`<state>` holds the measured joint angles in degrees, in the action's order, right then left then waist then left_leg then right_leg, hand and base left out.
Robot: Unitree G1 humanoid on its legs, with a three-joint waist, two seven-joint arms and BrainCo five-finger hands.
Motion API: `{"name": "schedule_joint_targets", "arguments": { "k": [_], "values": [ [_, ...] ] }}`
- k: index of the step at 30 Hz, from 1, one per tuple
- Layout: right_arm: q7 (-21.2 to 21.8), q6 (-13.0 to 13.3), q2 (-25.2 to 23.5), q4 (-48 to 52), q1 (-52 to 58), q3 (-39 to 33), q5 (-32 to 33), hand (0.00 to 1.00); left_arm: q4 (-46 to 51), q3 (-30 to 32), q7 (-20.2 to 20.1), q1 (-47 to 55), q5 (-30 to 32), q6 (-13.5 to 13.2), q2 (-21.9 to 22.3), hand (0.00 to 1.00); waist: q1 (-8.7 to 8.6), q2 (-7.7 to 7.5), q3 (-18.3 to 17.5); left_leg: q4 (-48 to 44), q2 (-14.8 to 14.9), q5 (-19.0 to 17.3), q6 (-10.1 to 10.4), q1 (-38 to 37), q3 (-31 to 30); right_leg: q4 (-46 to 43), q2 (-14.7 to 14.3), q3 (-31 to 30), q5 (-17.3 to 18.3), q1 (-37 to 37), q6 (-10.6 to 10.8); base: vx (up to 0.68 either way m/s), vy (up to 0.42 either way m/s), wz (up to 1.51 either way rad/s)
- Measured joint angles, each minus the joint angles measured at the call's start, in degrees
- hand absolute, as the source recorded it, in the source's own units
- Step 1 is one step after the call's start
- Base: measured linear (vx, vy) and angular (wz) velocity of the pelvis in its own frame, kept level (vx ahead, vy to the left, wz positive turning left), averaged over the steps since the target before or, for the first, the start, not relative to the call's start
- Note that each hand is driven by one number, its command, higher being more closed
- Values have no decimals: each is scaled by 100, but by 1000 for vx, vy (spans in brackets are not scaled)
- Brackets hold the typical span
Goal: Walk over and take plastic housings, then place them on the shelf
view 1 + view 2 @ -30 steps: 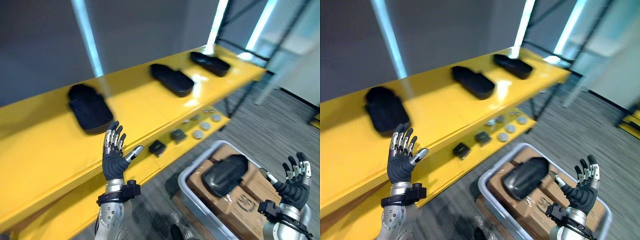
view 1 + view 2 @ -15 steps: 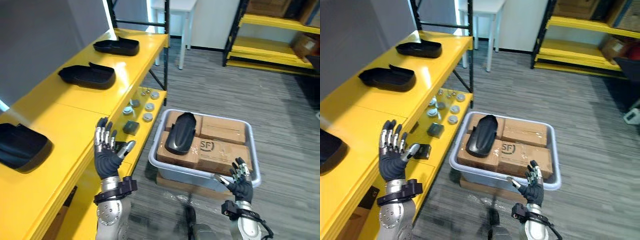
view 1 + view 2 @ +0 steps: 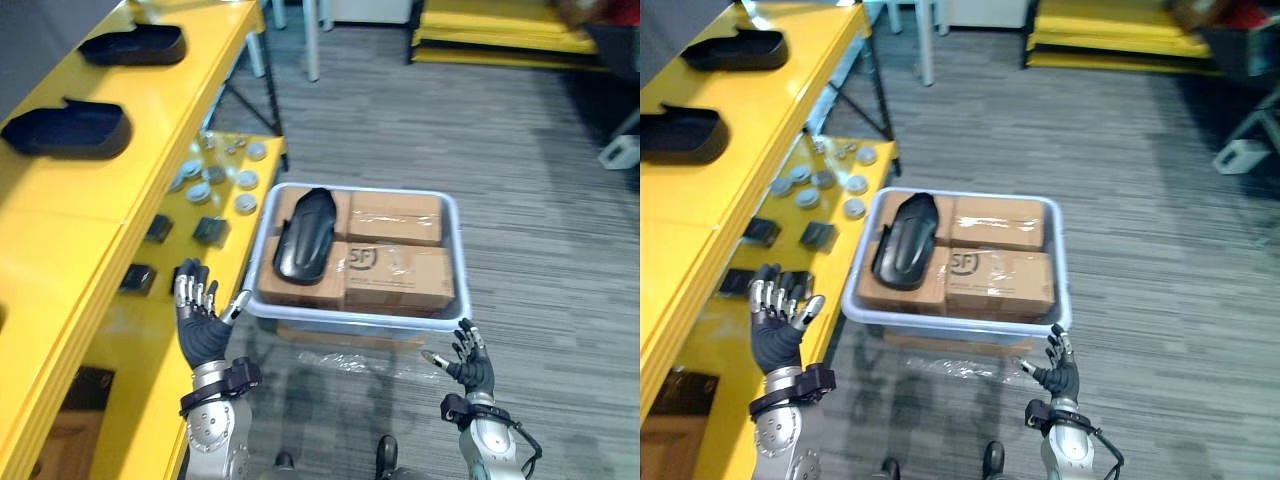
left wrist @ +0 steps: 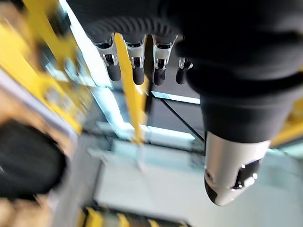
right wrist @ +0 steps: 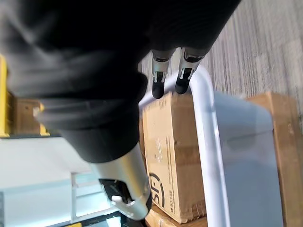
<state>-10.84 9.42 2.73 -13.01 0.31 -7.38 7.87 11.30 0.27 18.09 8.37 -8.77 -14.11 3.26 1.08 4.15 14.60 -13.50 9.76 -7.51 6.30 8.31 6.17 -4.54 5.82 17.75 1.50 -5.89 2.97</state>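
Note:
One black plastic housing lies on cardboard boxes inside a pale grey bin on the floor. Two more black housings rest on the yellow shelf along the left. My left hand is raised, open and empty, between the shelf's lower tier and the bin's left corner. Low at the right my right hand is open with spread fingers, just in front of the bin's near rim.
The shelf's lower tier holds several round silver parts and small dark blocks. Grey carpet stretches to the right of the bin. Another yellow rack stands at the far back.
The camera has swung right and down, so the bin now sits in the middle and the shelf has slid left. Both hands stay open and empty, the right one lower.

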Motion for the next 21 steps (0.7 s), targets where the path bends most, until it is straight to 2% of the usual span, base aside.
{"name": "schedule_joint_targets", "arguments": {
  "k": [1,4,7,9,13,18,21],
  "values": [
    [-67,-8,5,-97,-210,-20,-35,0,-123,0,18,-10,58,26,0,0,10,32,37,92,-11,18,-18,-1,-5,16,7,46,-4,0,6,-41,45,67],
    [-402,-31,86,-704,-1407,-39,-190,0,-863,-126,111,-31,640,162,-96,0,193,75,293,275,-136,234,-49,110,-175,186,103,233,-124,24,58,-78,44,43],
    [-740,-110,300,-1525,-2794,-47,-398,0,-1507,-426,171,33,1127,271,-214,0,435,118,495,352,-216,368,-63,221,-251,413,142,342,-299,46,60,-73,26,23],
    [-996,-166,498,-2121,-3963,-71,-402,0,-1934,-507,178,22,1226,298,-307,0,527,135,741,365,-253,455,-65,291,-291,456,164,366,-385,21,50,-95,31,8],
    [-1347,-221,1029,-3050,-5609,-191,-398,0,-2523,-634,182,-14,1220,297,-479,0,707,153,929,376,-275,557,-92,655,-291,609,153,355,-625,-279,27,-95,21,3],
    [-1607,-278,1411,-3988,-6560,-219,-401,0,-3432,-832,182,-251,1134,297,-577,0,892,152,1022,367,-275,590,-138,966,-273,607,144,309,-781,-615,2,-62,22,-5],
    [-1805,-418,1538,-4514,-6961,-221,-402,0,-3720,-880,183,-343,1116,290,-572,0,956,147,1145,311,-276,604,-160,1124,-277,607,134,290,-858,-759,-24,-53,10,-3]
  ]
}}
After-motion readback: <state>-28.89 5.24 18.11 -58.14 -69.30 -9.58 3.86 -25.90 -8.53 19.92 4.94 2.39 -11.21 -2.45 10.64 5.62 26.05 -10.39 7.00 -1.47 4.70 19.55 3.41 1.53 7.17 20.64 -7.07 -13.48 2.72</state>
